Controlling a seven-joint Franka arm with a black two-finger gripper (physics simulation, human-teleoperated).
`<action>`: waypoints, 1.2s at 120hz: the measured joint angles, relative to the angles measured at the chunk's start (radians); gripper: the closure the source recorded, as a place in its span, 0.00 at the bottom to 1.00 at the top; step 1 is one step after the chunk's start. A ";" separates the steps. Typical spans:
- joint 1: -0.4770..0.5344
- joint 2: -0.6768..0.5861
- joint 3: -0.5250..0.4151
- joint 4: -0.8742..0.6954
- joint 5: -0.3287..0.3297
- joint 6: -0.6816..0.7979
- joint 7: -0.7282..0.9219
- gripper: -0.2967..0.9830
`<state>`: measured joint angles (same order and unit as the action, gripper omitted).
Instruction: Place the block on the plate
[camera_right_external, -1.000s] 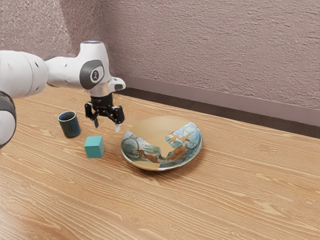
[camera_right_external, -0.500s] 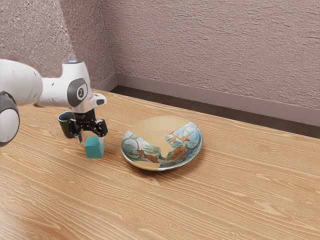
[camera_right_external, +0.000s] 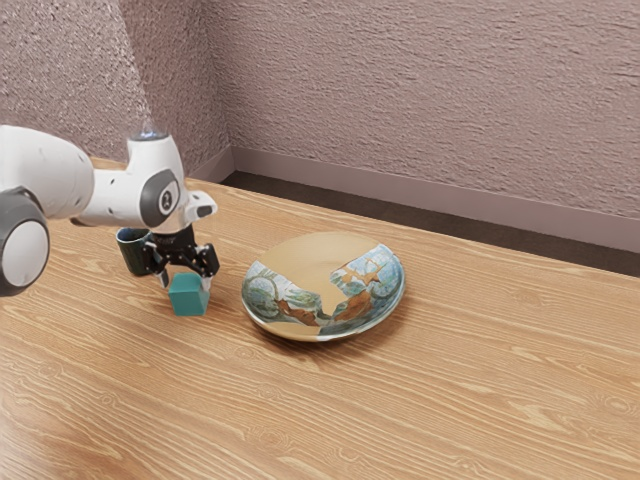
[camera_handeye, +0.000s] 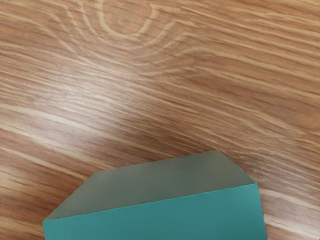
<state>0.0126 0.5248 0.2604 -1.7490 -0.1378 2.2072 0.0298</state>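
Our teal cubic block (camera_right_external: 188, 302) stands upright, edges roughly equal, one flat face toward the exterior camera, on the grained light-wood table (camera_right_external: 450, 380). Our black two-finger gripper (camera_right_external: 187, 284), lower than before, straddles it with fingers wide. The round painted plate (camera_right_external: 320, 262) stays nearby. Behind rises a rough pinkish-grey wall (camera_right_external: 420, 100).

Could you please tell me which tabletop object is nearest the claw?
The teal block, right at the claw; the dark cup and patterned plate are farther off.

Teal block (camera_right_external: 188, 297), tan plate (camera_right_external: 318, 258) patterned blue, green and brown, pale-streaked brown wood-grain table (camera_right_external: 450, 370).
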 joint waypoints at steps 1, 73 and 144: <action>0.000 0.001 0.000 -0.002 -0.001 0.002 0.000 0.23; 0.000 0.008 -0.001 -0.028 -0.055 0.055 -0.007 0.41; -0.057 -0.089 -0.014 0.044 0.011 0.020 -0.015 0.45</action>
<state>-0.0448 0.4356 0.2461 -1.7046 -0.1263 2.2270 0.0152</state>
